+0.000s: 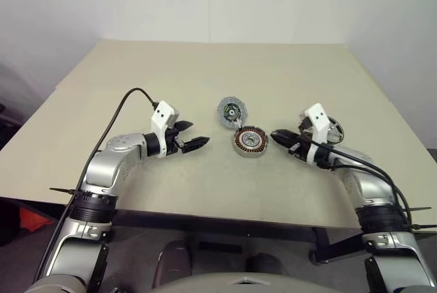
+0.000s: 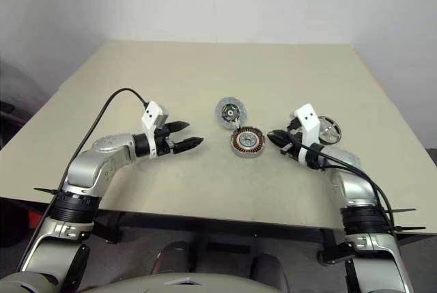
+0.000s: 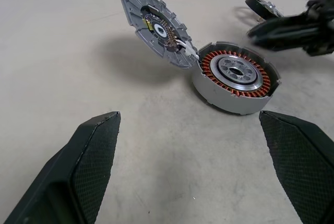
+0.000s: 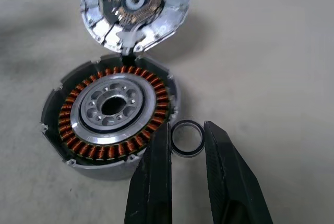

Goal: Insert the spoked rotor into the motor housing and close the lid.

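Copper-wound spoked rotor [image 1: 250, 141] sits near the centre of the beige table [image 1: 205, 74], seated inside a low silver-grey cylindrical shell whose wall rings the coils. Its silver hub with a dark centre hole faces upward. From the rotor, at about 11 o'clock in the head views, the motor housing [image 1: 231, 110] stands tilted up on its edge, its inner face of green and black parts turned toward the robot; its lower rim meets the rim of the shell around the rotor.

Left gripper [image 1: 194, 136] hovers above the table at about 9 o'clock from the rotor, well apart from it, with its two black fingers spread wide and nothing between them. Right gripper [image 1: 278, 136] is at about 3 o'clock from the rotor, near it, fingertips pointing toward it. Its fingers [image 4: 156, 182] are drawn close with a narrow gap; a small black ring [image 4: 187, 138] is most likely held between the fingertips, just beside the shell. A dark spoked disc [image 1: 333, 130] lies on the table behind the right wrist.
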Controlling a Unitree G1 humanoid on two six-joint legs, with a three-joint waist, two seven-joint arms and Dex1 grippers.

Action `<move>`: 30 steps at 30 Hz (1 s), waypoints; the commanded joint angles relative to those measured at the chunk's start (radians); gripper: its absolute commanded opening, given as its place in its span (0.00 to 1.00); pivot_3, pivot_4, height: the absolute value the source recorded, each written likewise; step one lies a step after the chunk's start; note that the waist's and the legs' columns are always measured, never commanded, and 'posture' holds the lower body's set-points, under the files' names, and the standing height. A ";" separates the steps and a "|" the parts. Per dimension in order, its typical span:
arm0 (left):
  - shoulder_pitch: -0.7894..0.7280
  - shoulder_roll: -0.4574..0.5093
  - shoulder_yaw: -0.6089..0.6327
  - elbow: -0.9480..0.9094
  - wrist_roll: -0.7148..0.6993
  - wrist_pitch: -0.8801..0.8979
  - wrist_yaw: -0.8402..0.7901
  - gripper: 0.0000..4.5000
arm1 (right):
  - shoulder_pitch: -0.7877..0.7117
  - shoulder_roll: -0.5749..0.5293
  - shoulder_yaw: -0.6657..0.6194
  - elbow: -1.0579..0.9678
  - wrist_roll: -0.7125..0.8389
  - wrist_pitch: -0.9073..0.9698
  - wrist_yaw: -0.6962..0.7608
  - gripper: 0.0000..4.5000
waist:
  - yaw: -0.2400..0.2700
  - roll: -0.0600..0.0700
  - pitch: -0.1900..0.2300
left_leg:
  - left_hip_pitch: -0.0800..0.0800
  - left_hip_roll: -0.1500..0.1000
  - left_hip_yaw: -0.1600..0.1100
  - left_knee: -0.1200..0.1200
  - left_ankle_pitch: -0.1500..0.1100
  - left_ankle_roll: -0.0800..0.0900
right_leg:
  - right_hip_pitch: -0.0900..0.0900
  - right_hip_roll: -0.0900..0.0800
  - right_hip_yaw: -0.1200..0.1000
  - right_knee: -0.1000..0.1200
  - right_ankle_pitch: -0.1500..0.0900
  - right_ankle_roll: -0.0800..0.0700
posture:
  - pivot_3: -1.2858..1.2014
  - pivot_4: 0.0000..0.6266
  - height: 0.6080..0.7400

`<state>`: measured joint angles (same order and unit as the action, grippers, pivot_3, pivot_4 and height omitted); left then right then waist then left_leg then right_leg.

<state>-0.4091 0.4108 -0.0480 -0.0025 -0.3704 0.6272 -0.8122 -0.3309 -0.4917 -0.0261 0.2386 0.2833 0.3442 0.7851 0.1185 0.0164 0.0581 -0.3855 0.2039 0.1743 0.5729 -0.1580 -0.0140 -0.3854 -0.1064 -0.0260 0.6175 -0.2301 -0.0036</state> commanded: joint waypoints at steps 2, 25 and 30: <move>-0.001 0.013 0.023 -0.034 -0.008 -0.021 0.009 1.00 | -0.046 0.038 0.031 -0.012 -0.012 -0.022 0.009 0.12 | -0.014 0.000 0.000 | 0.000 0.000 0.000 0.000 0.000 0.000 | 0.000 0.000 0.000 0.000 0.000 0.000 | 0.52 0.00 1.00; 0.007 0.017 0.017 -0.026 -0.007 -0.033 0.018 1.00 | -0.031 0.111 0.118 -0.162 -0.025 0.075 -0.005 0.12 | -0.022 0.000 0.000 | 0.000 0.001 0.000 0.000 0.000 -0.001 | 0.000 0.001 0.000 0.001 0.000 0.000 | 0.52 0.00 1.00; 0.010 0.018 0.018 -0.033 -0.008 -0.031 0.021 1.00 | -0.043 0.108 0.115 -0.119 -0.034 0.069 -0.013 0.12 | -0.023 0.000 0.000 | 0.000 0.001 0.000 0.000 0.001 -0.001 | 0.000 0.001 0.000 0.001 0.000 0.000 | 0.52 0.00 1.00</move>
<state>-0.3901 0.4200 -0.0444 -0.0077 -0.3704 0.6105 -0.7934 -0.3494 -0.3814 0.0995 0.1302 0.2491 0.4246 0.7774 0.0959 0.0161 0.0582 -0.3855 0.2045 0.1742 0.5731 -0.1574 -0.0151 -0.3858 -0.1058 -0.0256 0.6186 -0.2301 -0.0036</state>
